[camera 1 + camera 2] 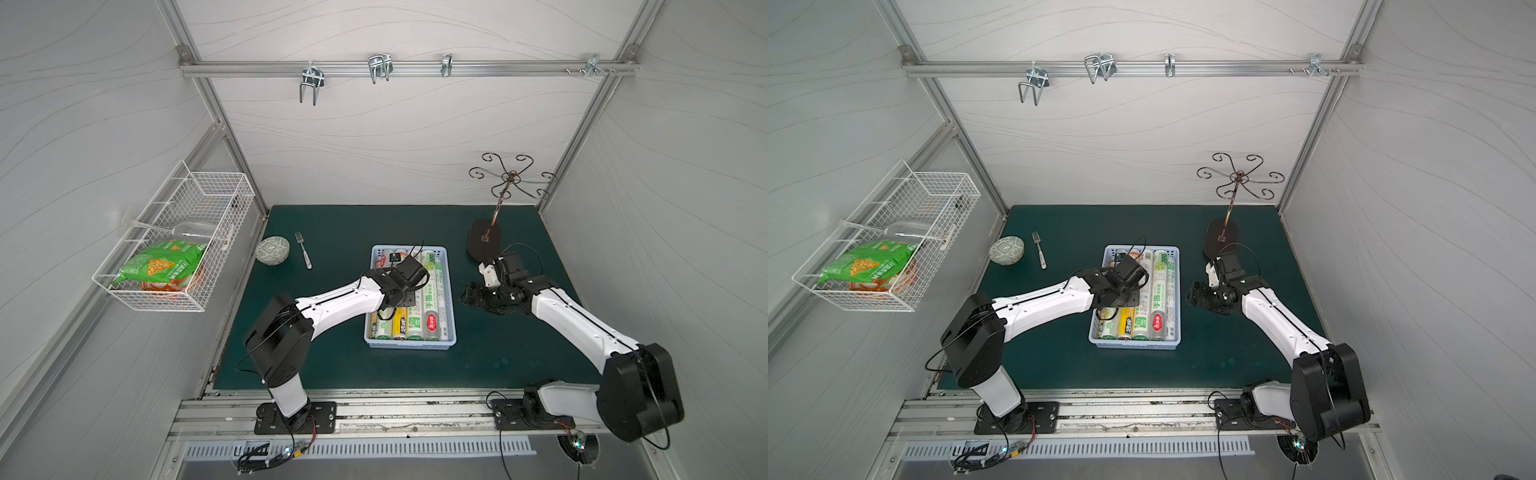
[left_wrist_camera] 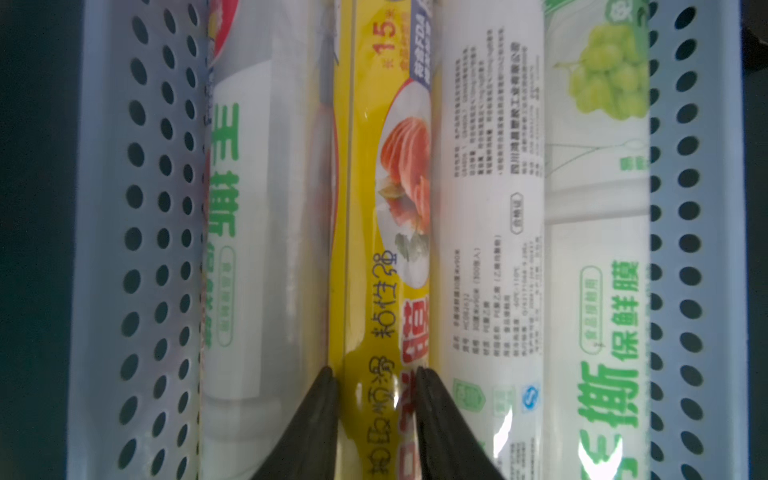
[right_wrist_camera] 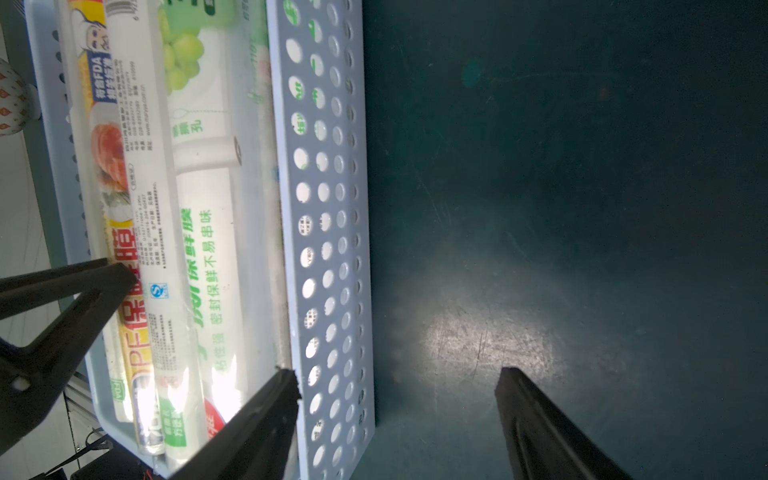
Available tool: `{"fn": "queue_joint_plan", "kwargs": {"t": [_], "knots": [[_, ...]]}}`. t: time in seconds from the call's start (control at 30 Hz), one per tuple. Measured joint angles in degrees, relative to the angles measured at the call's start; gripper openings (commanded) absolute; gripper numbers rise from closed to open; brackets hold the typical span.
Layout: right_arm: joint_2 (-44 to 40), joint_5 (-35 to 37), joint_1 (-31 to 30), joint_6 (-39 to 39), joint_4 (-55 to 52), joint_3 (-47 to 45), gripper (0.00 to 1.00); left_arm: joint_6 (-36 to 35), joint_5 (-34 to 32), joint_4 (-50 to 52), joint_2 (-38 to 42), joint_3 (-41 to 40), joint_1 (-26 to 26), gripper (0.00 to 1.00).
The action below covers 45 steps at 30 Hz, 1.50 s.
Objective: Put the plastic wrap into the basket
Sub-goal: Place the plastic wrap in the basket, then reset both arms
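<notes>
Picking things up at the left claw (image 2: 376, 372), down inside the basket (image 2: 158, 249): seeing its dark fingers (image 2: 320, 399) sitting one on each side of the yellow roll (image 2: 374, 208), narrowly apart and hugging it, though not managing to tell whether clamping or only flanking. Noting the roll's long axis running straight ahead between those fingers, parallel to the basket's long perforated walls, packed tight between neighbouring rolls (image 2: 490, 208). Widening out in a top view: finding the plastic wrap (image 1: 430, 291) lying side by side, lengthwise in the basket, none showing on the green surface (image 1: 332, 361). Moving over to the right claw (image 3: 395, 374): gaping wide, holding nothing, hovering just outside the basket's right wall. Judging the left claw far nearer, so leaving any lift or release to it.
</notes>
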<state>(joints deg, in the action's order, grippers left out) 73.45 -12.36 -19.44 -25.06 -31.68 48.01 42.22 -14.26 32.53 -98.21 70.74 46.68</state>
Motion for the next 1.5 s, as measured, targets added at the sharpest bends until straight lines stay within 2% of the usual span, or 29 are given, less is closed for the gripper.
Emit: {"fn": "queue_joint_plan", "kwargs": {"t": [0.13, 0.33, 0.5, 0.6, 0.77, 0.93, 1.13, 1.27, 1.37, 1.5], "knots": [[0.00, -0.20, 0.15, 0.00, 0.07, -0.07, 0.80, -0.11, 0.61, -0.33, -0.15, 0.50, -0.66, 0.27], [0.02, -0.35, 0.24, 0.00, 0.17, -0.11, 0.80, -0.17, 1.44, -0.87, -0.04, 0.48, -0.92, 0.29], [-0.15, -0.24, 0.37, 0.11, 0.09, -0.11, 0.81, -1.77, 1.29, 0.37, 2.64, 0.46, -0.90, 0.42], [-1.18, 0.63, 0.46, 1.11, -0.31, -0.09, 0.81, -3.39, 0.33, 1.16, 7.63, 0.31, -1.25, 0.52], [-4.74, 3.91, 1.66, 3.67, -1.36, 0.98, 0.86, -6.91, -3.98, 0.87, 18.14, -2.60, -5.20, 0.76], [-10.34, 8.66, 2.69, 6.01, 0.00, 1.27, 0.99, -12.35, -12.98, -4.24, 27.10, -12.92, -9.73, 0.98], [-15.17, 15.63, 3.04, 8.63, 8.98, -3.45, 0.99, -23.98, -22.21, -18.88, 33.18, -29.35, -13.90, 0.99], [-15.26, 20.90, 3.61, 12.17, 18.82, -10.80, 0.99, -29.86, -24.48, -29.79, 34.23, -36.81, -19.74, 0.99], [-14.19, 22.88, 5.35, 14.53, 26.16, -16.04, 0.99, -32.68, -26.01, -38.51, 33.99, -42.10, -24.92, 0.99], [-8.70, 23.19, 9.68, 16.04, 34.82, -18.43, 0.99, -36.04, -27.10, -48.09, 32.44, -47.23, -29.68, 0.99]]}}
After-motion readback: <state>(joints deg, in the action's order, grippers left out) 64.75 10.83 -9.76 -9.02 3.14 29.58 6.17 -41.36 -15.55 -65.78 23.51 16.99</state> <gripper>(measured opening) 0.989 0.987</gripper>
